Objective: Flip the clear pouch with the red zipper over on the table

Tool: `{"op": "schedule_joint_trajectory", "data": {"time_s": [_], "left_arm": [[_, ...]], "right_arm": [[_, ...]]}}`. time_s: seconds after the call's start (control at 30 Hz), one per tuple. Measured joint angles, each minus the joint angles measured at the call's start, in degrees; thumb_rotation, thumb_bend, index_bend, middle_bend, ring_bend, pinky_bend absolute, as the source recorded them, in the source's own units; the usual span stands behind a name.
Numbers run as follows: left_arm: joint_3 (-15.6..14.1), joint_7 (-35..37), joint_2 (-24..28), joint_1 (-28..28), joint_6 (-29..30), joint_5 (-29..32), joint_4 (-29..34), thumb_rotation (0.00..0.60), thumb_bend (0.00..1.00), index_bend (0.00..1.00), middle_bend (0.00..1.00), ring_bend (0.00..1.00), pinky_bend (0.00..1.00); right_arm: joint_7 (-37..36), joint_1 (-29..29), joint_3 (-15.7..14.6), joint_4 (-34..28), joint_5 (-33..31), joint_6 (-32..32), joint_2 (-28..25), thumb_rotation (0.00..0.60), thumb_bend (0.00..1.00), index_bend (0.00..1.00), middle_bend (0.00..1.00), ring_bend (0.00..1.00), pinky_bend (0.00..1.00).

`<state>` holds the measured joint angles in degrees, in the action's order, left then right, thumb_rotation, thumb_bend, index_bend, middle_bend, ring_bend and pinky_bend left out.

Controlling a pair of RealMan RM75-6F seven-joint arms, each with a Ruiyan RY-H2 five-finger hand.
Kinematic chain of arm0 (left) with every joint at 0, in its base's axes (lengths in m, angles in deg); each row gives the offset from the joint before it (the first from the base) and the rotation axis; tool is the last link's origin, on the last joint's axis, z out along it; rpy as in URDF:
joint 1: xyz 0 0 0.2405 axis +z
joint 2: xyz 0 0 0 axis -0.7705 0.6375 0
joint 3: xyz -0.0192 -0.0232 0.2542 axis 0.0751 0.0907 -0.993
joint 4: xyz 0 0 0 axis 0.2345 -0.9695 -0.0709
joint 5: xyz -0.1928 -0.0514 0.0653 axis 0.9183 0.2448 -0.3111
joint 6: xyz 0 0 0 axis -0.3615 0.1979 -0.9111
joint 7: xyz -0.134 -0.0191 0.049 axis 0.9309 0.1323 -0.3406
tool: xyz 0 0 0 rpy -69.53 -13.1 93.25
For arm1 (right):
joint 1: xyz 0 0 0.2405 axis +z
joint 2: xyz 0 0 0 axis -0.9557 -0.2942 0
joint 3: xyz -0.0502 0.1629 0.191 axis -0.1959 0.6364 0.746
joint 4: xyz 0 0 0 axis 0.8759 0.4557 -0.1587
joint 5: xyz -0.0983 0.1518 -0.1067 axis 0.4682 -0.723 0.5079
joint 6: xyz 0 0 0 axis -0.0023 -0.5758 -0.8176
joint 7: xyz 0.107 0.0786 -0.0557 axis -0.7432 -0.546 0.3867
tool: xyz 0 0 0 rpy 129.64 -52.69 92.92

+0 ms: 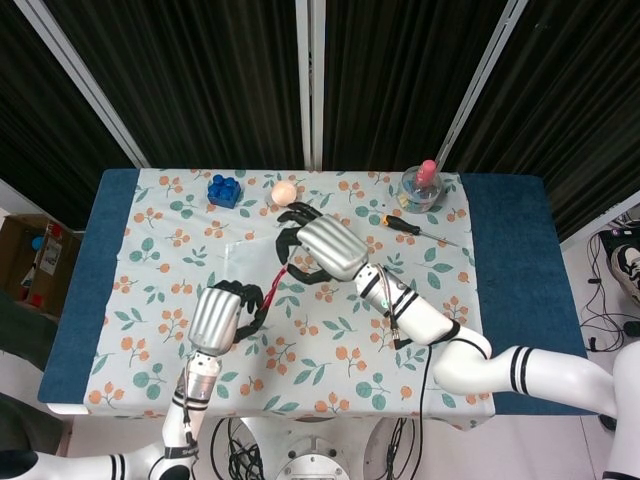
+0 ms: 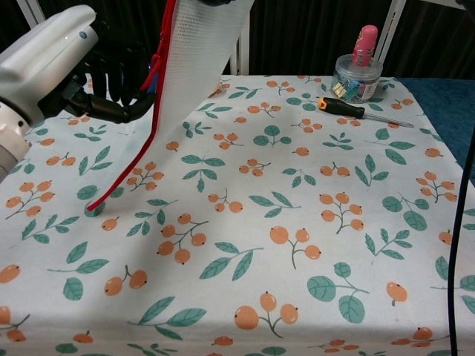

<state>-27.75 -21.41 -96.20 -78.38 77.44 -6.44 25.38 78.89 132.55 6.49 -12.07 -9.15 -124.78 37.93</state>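
The clear pouch [image 2: 194, 70] hangs nearly upright over the table, its red zipper edge [image 2: 141, 133] running down to a corner that touches the floral cloth [image 2: 297, 222]. In the head view the clear pouch [image 1: 245, 262] is faint. My right hand [image 1: 325, 248] grips the pouch's top, above the chest view's upper edge. My left hand [image 1: 222, 315] sits low and to the left, and its black fingers [image 2: 119, 81] curl right at the zipper, partly behind it. Whether they still pinch the zipper is hidden.
At the back of the table stand a blue block [image 1: 223, 190], a peach ball [image 1: 285, 191] and a clear jar with a pink top [image 2: 355, 74]. A screwdriver [image 2: 356, 110] lies in front of the jar. A cardboard box [image 1: 30, 260] sits off the table's left end.
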Motion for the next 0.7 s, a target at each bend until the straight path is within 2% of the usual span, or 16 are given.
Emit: {"op": "schedule_joint_trajectory", "data": {"time_s": [0.23,0.7], "left_arm": [[0.1,1.3,0.6,0.2,-3.1,2.7,-2.7,0.6,0.36,0.78,0.69,0.63,0.63],[1.8,-0.8,0.7,-0.9,-13.7,14.3,-12.8,0.6,0.36,0.78,0.68,0.62,0.62]], "right_arm": [[-3.3,-2.0,0.1,-0.3,2.0,-3.2,-1.2,0.6,0.58,0.98,0.48,0.18,0.11],[-9.5,-6.5,-1.8,-2.0,6.8,-7.5,-5.4,0.6,0.58,0.98,0.49,0.19,0.11]]}}
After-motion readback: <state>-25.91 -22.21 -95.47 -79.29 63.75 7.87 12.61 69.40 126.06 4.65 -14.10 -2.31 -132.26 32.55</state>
